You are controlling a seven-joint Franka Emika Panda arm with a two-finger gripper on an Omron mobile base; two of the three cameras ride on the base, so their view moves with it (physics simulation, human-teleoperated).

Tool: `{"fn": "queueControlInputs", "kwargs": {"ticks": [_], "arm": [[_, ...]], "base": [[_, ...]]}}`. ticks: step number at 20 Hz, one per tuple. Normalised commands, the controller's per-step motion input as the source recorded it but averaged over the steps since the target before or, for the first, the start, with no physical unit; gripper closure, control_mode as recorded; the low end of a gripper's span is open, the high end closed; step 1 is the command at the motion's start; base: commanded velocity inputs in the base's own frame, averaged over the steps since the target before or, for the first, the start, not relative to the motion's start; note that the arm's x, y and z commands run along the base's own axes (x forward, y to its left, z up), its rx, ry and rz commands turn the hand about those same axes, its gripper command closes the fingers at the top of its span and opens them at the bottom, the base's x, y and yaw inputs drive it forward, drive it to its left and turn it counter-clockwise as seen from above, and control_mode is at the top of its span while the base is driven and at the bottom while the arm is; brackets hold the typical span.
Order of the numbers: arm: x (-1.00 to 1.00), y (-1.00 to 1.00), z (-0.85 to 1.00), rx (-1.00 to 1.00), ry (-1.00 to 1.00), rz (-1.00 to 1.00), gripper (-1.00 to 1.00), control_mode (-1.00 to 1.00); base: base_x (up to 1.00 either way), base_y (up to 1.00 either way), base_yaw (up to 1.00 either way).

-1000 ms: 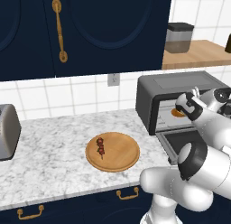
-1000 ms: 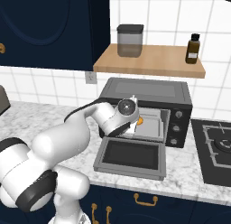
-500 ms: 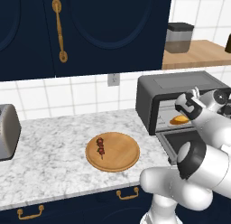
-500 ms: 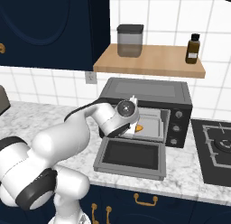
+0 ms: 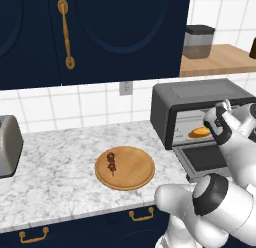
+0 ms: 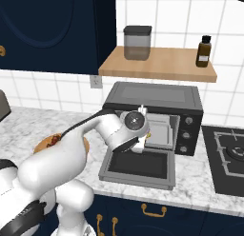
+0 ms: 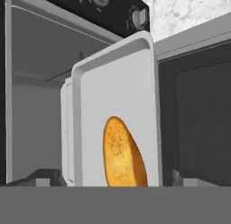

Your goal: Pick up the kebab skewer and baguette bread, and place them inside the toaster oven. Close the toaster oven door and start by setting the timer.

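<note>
Lying on a pale tray inside the toaster oven, the baguette bread is resting free of the tool, whose jaws are standing wide and holding nothing just in front of the oven's mouth. That placement suggests the bread half of the loading is done. The toaster oven door is hanging fully down, flat over the worktop, so the cavity is staying reachable for the second item. The kebab skewer is lying on a round wooden plate, well apart from the oven, to its left in the left base view, and is probably the next thing to fetch.

Around the scene, a silver slot toaster is sitting at the worktop's far left, a lidded canister and a dark bottle are standing on a wooden shelf above the oven, and a hob is lying to its right. Nothing is blocking the path back to the plate; the lowered door is the one obstacle near the arm.
</note>
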Motion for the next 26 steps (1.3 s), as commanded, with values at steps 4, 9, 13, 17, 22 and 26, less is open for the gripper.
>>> {"fn": "queueControlInputs", "kwargs": {"ticks": [4,9,13,17,22,26], "arm": [[-1.0,0.08,0.01,-0.08,0.04,0.17,-1.0,-1.0],[-0.79,0.3,0.48,-0.08,0.09,0.26,-1.0,-1.0],[-0.09,0.7,0.62,-0.09,0.16,0.31,-1.0,-1.0],[0.0,0.82,0.4,-0.13,0.18,0.29,-1.0,-1.0],[-0.03,0.98,0.07,-0.17,0.11,0.18,-1.0,-1.0],[0.0,0.76,0.0,-0.12,0.07,0.09,-1.0,-1.0]], "base": [[0.0,0.0,0.0],[0.0,0.0,0.0],[0.0,0.0,0.0],[0.0,0.0,0.0],[0.0,0.0,0.0],[0.0,0.0,0.0]]}}
